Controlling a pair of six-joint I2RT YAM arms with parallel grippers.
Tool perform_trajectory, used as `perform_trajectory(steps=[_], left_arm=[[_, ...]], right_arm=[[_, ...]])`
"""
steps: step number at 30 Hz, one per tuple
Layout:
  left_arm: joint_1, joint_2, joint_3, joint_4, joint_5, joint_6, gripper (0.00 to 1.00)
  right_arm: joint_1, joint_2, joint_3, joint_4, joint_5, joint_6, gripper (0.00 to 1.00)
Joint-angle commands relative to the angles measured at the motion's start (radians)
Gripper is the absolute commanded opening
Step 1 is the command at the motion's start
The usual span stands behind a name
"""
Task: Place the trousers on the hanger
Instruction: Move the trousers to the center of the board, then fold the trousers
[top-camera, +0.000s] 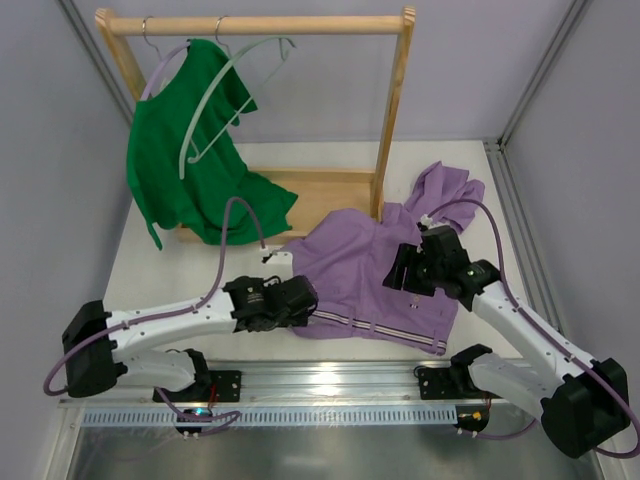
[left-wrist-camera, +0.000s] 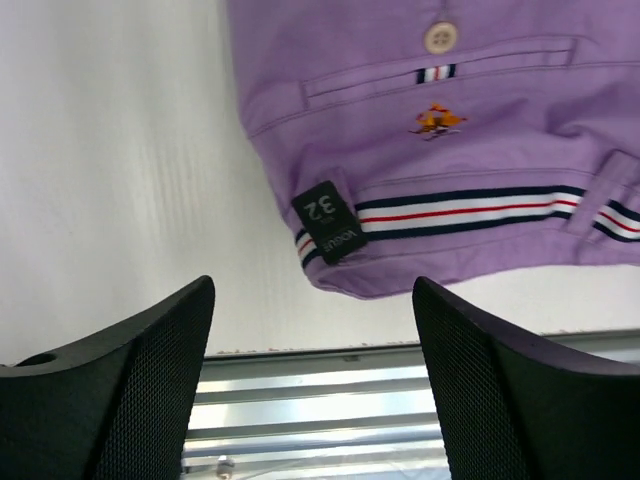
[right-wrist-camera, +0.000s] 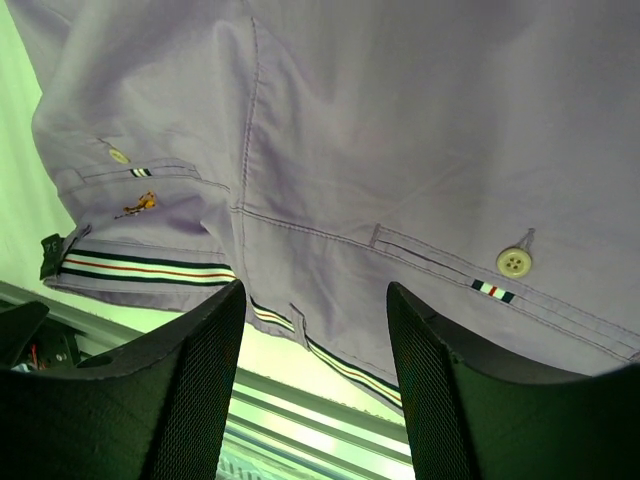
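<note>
Setting: a white table (top-camera: 150, 270) with a wooden garment rack (top-camera: 395, 110) at its far side and two robot arms mounted at the near edge.

Trousers: the lilac trousers (top-camera: 350, 265) lie loosely crumpled on the table in front of the rack. The legs bunch up toward the far right and the waistband runs along the near side.

Waistband: a navy, white and red stripe (left-wrist-camera: 470, 212) runs along it. A black size tag reading 32 (left-wrist-camera: 327, 222) sits at its left corner.

Hanger: the pale grey-green hanger (top-camera: 207, 100) hangs bare from the rack's top rail, tilted, overlapping the front of a dark green T-shirt (top-camera: 180, 170). It is well apart from the trousers.

Green T-shirt: it hangs on a lavender hanger (top-camera: 165, 65) at the left end of the same rail, its hem reaching the rack's base.

Left claw: the left claw (top-camera: 312, 303) sits low at the waistband's left corner. In its wrist view the left claw (left-wrist-camera: 312, 290) is spread wide and grips nothing. The tagged corner lies just beyond the fingertips.

Right claw: the right claw (top-camera: 403, 272) is over the right part of the trousers. In its wrist view the right claw (right-wrist-camera: 316, 295) is parted and holds nothing. The trousers (right-wrist-camera: 400, 130) fill the space ahead, with a pocket button (right-wrist-camera: 514, 262) showing.
</note>
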Motion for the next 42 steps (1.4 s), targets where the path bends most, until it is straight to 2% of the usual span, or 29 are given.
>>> perform_trajectory(steps=[1, 3, 8, 12, 18, 23, 25, 26, 30, 32, 35, 38, 42], left_arm=[[0.038, -0.072, -0.055, 0.139, 0.113, -0.007, 0.82], [0.096, -0.089, -0.092, 0.205, 0.201, -0.01, 0.82], [0.202, -0.125, -0.196, 0.3, 0.311, -0.051, 0.86], [0.227, -0.154, -0.251, 0.351, 0.317, -0.098, 0.88], [0.234, -0.097, -0.282, 0.443, 0.334, -0.154, 0.84], [0.234, -0.025, -0.304, 0.486, 0.335, -0.183, 0.68], [0.234, -0.01, -0.321, 0.483, 0.329, -0.197, 0.51], [0.234, -0.01, -0.328, 0.487, 0.329, -0.2, 0.33], [0.234, -0.026, -0.324, 0.463, 0.309, -0.187, 0.01], [0.234, -0.039, -0.289, 0.431, 0.297, -0.15, 0.0], [0.234, -0.051, -0.256, 0.372, 0.271, -0.116, 0.01], [0.234, -0.091, -0.262, 0.363, 0.263, -0.098, 0.0], [0.234, -0.144, -0.273, 0.381, 0.278, -0.069, 0.01]], right_arm=[[0.005, -0.013, 0.04, 0.051, -0.014, -0.002, 0.62], [0.005, -0.022, 0.034, 0.065, -0.026, -0.015, 0.62], [0.005, -0.059, 0.032, 0.079, -0.049, -0.047, 0.64], [0.005, -0.079, 0.021, 0.1, -0.067, -0.059, 0.64], [0.004, -0.076, -0.005, 0.123, -0.064, -0.087, 0.65], [0.005, -0.047, 0.049, 0.117, -0.052, -0.127, 0.66], [0.005, -0.033, 0.084, 0.161, -0.072, -0.148, 0.7], [0.01, -0.028, 0.098, 0.195, -0.072, -0.151, 0.71], [0.011, 0.048, 0.228, 0.206, 0.009, -0.194, 0.83], [0.01, 0.113, 0.267, 0.214, 0.092, -0.21, 0.87], [-0.03, 0.23, 0.371, 0.183, 0.178, -0.207, 0.87], [-0.131, 0.312, 0.449, 0.163, 0.18, -0.171, 0.87], [-0.254, 0.413, 0.515, 0.162, 0.224, -0.145, 0.78]])
